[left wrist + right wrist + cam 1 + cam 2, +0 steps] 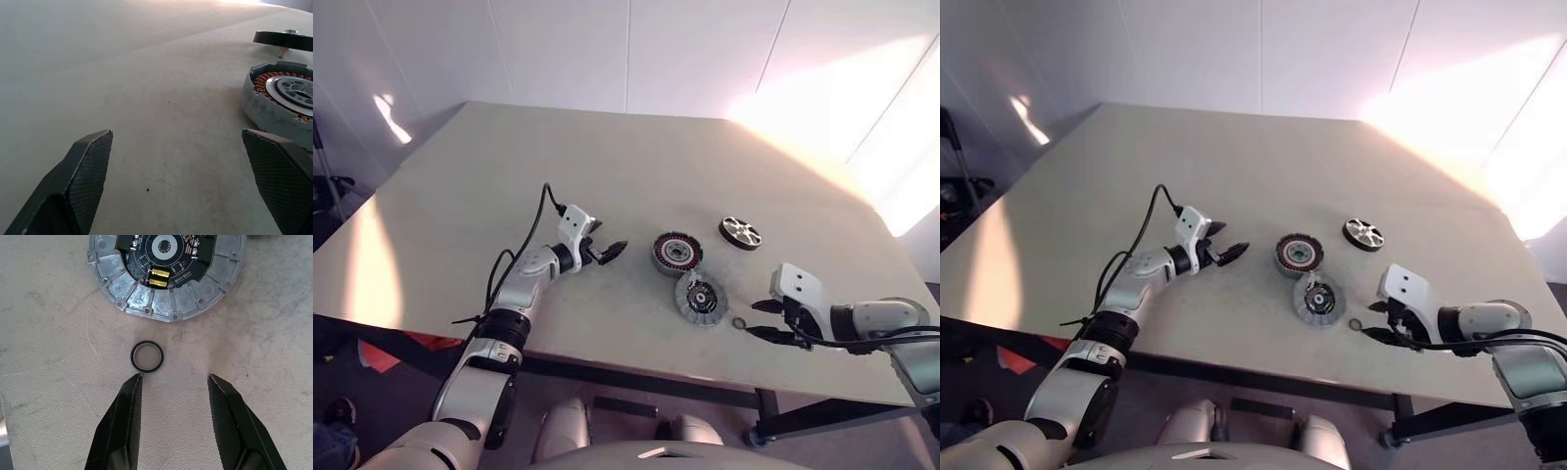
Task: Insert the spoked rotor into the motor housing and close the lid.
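The motor housing, a dark cup with copper windings, sits mid-table, and it shows again as the housing in the left wrist view. Behind it to the right lies the spoked rotor. The grey ribbed lid rests just in front of the housing, and the right wrist view has the lid with its circuit side facing up. My left gripper is open, a short way left of the housing, pointing past it. My right gripper is open and empty, just short of a small washer.
The washer lies between the lid and my right gripper, near the table's front edge. The beige table stretches bare to the left and back. A bright sun patch falls across the table's far right corner.
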